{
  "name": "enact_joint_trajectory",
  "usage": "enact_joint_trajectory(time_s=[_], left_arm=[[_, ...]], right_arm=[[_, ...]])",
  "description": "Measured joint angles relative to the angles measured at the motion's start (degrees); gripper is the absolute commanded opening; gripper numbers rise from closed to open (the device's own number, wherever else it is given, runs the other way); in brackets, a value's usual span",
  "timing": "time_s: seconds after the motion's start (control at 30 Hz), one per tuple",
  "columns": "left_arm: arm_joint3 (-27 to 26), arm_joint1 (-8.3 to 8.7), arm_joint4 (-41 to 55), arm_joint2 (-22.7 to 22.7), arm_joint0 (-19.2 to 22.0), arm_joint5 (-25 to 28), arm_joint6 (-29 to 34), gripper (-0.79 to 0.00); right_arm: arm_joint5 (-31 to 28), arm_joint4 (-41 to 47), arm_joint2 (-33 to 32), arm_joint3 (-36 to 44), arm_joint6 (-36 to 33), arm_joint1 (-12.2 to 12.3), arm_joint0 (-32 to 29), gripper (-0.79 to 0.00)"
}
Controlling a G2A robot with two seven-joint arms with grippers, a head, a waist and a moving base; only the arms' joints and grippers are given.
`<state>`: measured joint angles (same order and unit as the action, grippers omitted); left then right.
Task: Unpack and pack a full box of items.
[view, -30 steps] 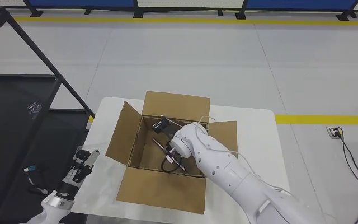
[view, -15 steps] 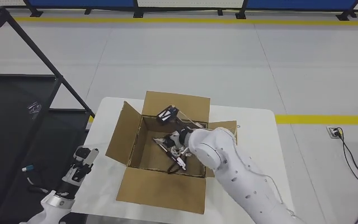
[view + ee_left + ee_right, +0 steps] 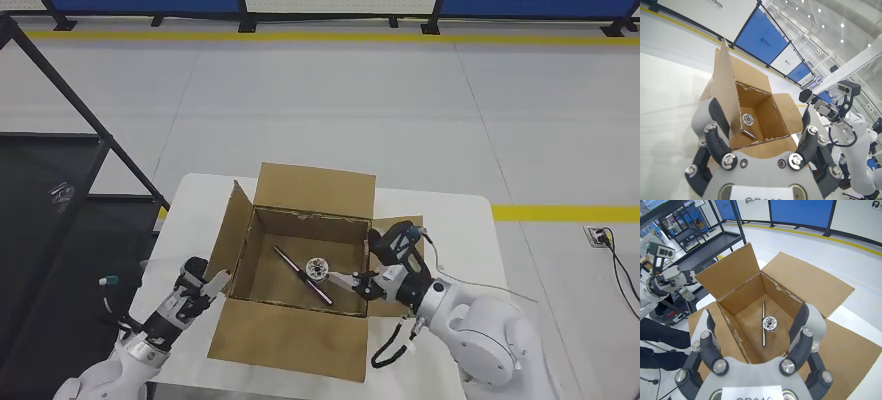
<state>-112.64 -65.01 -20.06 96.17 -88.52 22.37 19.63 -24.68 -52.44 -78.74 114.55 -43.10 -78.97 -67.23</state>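
White rectangular table (image 3: 460,220), rounded corners. On it sits a brown cardboard box (image 3: 310,225) with all four flaps folded open. The left flap (image 3: 228,235) stands steeply up and the right flap (image 3: 400,235) lies lower.

On the box floor, near the middle, lies a slim polished steel rod (image 3: 297,268). A small round silver metal hub (image 3: 318,267) with holes in its face touches it, and in the right wrist view it seems to sit on top of the rod.

Step in hand, as I judge it: these two pieces are packed and the flaps are now to be closed, the left one first.

Right gripper (image 3: 362,283) hangs at the box's right rim, roughly level and pointing in over the box. Its fingers are spread, with nothing between them.

Left gripper (image 3: 205,285) sits low just outside the left flap, pointing toward the box. Its fingers are spread wide, and the flap's edge shows close beside one finger (image 3: 717,111). I cannot tell whether they touch.
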Motion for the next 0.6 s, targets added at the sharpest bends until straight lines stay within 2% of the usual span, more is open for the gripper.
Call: enact_joint_trajectory(time_s=[0.1,0.4,0.53,0.6], left_arm=[[-0.15,0.01,0.12,-1.59,1.02,-0.88,1.84,0.0],[1.02,-0.06,-0.09,-7.1,5.2,-3.65,6.44,0.0],[2.58,-0.15,0.58,-9.01,7.04,-5.06,7.61,0.0],[3.4,-0.17,1.19,-9.63,7.78,-5.67,8.29,0.0]], right_arm=[[-1.36,0.78,-3.46,1.48,-2.0,0.68,-3.0,0.0],[-1.24,0.76,-3.72,1.77,-0.86,0.73,-3.5,0.0],[-5.36,8.86,-8.75,1.38,5.71,1.33,-6.9,0.0],[-6.91,13.72,-11.84,0.11,6.62,1.7,-8.01,0.0]])
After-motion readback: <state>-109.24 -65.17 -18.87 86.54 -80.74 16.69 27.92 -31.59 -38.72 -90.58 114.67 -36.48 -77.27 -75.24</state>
